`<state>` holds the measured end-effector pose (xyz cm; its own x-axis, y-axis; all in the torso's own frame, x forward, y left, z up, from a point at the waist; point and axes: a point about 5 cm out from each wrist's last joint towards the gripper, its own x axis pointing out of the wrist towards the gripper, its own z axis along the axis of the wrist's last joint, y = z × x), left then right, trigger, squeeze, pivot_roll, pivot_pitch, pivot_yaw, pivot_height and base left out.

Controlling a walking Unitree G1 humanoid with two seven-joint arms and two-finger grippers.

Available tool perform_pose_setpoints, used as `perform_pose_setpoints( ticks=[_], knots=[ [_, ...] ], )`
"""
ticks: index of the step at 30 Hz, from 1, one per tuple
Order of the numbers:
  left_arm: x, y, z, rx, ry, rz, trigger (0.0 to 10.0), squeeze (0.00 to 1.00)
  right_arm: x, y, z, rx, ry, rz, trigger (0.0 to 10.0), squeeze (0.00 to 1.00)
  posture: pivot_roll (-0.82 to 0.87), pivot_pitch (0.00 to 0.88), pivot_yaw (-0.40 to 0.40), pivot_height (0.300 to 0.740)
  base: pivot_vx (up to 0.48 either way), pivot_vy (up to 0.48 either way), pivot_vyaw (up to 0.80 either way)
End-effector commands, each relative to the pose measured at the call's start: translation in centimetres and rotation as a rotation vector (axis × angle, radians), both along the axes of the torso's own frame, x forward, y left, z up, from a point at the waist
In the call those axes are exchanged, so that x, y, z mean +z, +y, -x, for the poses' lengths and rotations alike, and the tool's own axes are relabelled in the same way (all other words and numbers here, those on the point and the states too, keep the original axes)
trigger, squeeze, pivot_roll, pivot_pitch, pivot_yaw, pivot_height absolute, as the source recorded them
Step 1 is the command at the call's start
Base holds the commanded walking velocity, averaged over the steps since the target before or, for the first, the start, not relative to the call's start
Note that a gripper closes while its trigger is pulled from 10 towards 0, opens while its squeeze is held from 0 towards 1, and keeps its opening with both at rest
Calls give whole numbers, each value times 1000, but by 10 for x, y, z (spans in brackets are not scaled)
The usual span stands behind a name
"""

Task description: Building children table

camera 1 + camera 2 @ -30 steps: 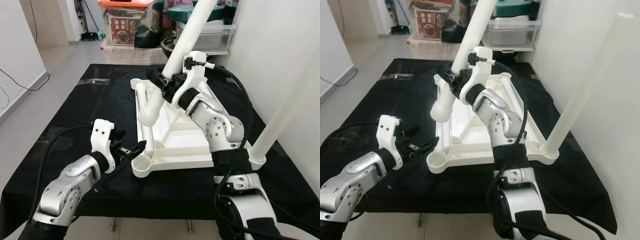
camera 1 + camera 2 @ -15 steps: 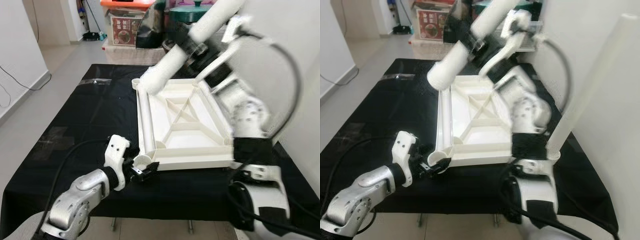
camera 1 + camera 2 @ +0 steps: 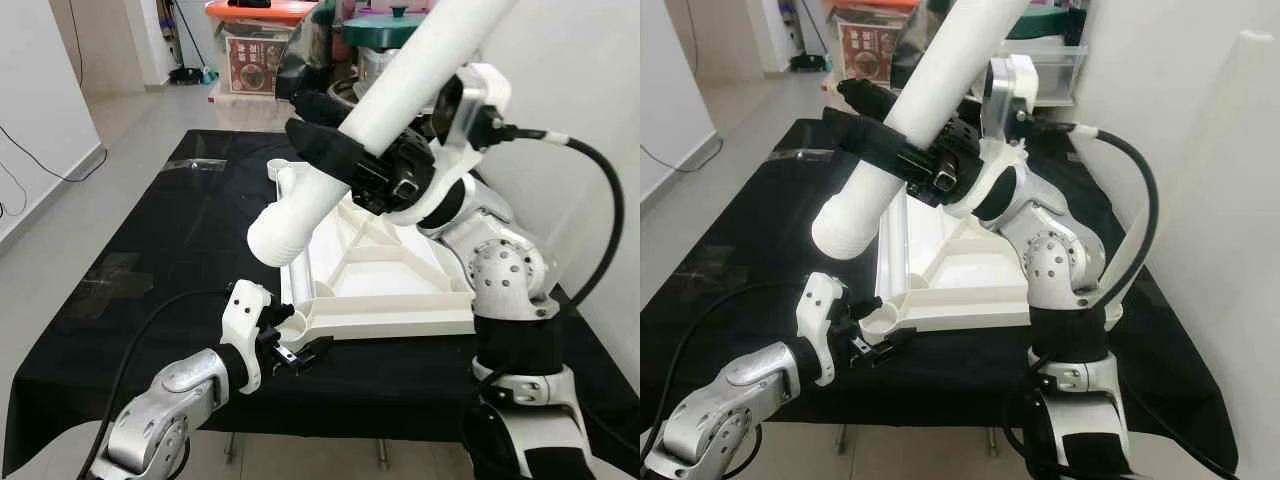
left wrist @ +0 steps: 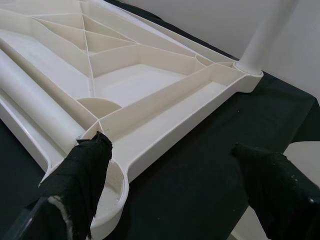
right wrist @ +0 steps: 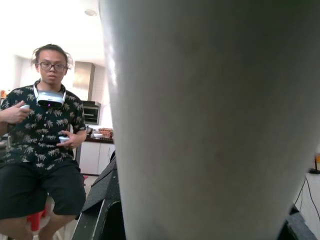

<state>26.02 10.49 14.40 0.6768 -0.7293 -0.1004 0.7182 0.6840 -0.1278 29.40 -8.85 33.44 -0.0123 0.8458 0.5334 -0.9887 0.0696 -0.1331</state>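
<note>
My right gripper (image 3: 345, 165) is clamped around the white table leg (image 3: 380, 100), holding it tilted in the air above the upturned white tabletop (image 3: 385, 275), its ribbed lower end hanging just over the tabletop's left rail. My left gripper (image 3: 300, 352) has its fingers spread apart at the tabletop's near-left corner socket (image 4: 107, 192), one fingertip seemingly touching the socket rim, though I cannot be sure of contact. Beyond my right gripper another leg (image 3: 1160, 210) stands upright in the near-right corner socket, all on the black-covered table (image 3: 150, 290), and a seated person (image 5: 42, 150) shows past the held leg.
</note>
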Motion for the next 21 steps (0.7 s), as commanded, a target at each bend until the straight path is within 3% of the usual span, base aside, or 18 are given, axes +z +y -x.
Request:
perform_pose_setpoints(
  ticks=[1,15,18,20,21],
  knots=[
    [-2,2,2,-4,5,-16,10000,0,-1,-1,3,23,-3,1,0,0,76,0,-41,740,0,0,0],
    [-3,0,8,-42,14,-4,10000,0,-8,-2,5,47,-10,35,0,0,75,0,-39,740,0,0,0],
    [-3,-1,8,-48,16,-9,10000,0,-10,-2,0,-2,14,36,0,0,74,0,-38,740,0,0,0],
    [-4,0,7,-44,16,-14,10000,0,-13,2,-31,-266,141,61,0,0,75,0,-40,740,0,0,0],
    [-4,0,7,-44,16,-14,10000,0,-13,2,-31,-266,141,61,0,0,75,0,-40,740,0,0,0]
  ],
)
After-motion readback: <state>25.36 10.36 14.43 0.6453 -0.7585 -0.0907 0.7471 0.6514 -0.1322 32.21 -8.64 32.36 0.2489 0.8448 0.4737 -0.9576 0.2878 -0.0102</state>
